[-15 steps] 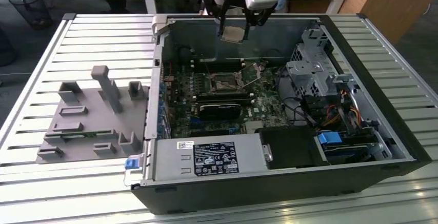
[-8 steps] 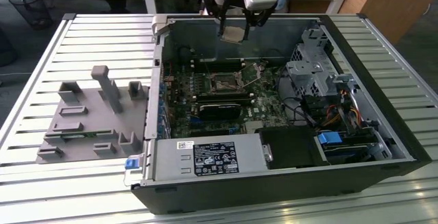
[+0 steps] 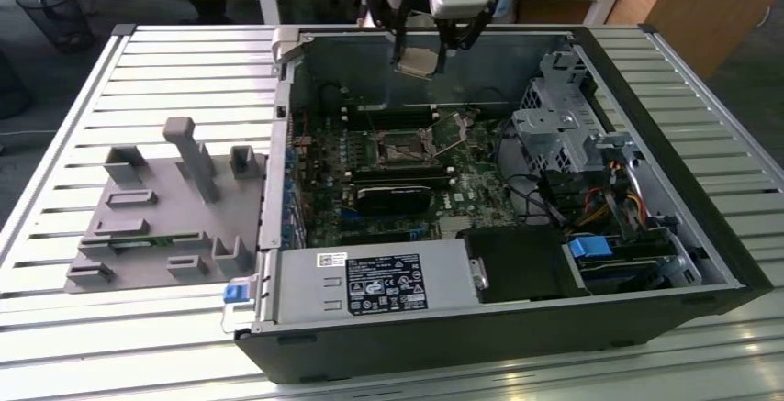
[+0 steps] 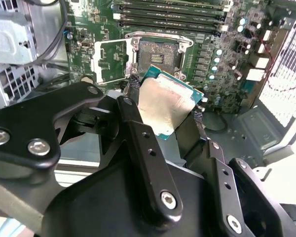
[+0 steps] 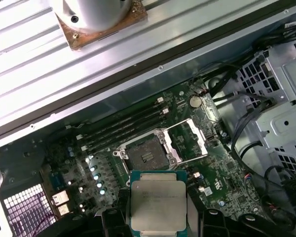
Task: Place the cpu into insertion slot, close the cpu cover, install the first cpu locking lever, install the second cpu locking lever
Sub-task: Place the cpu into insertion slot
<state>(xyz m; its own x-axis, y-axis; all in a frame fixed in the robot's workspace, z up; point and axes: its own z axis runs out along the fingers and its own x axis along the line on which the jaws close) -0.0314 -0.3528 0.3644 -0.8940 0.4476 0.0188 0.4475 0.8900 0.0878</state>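
Black gripper up close, its two fingers pinched on opposite edges of the cpu, with no gap at the contact. The cpu's silver-grey lid faces the cameras in both wrist views, and a green substrate edge shows around it. In the exterior view the gripper hangs above the far wall of the open computer case, and the cpu sits tilted between the fingertips, in the air and well clear of the board.

The insertion slot is on the motherboard below, uncovered, with its dark pin field showing. The cpu is not in it and not touching it. The cpu cover is swung open, a silver frame with a square window just beside the slot on the drive-cage side. In the second wrist view the slot and cover show the same layout. Can't tell where the locking levers stand.

Memory modules, long and black, run in a row beside the slot toward the case's far wall. A coin cell sits near the cover. A metal drive cage is at the case's far corner on the exterior view's right. The power supply lies along the near wall, with a blue tab at its end.

The case sits on a slatted metal worktop. A grey fixture with upright posts stands on the worktop at the exterior view's left, apart from the case.
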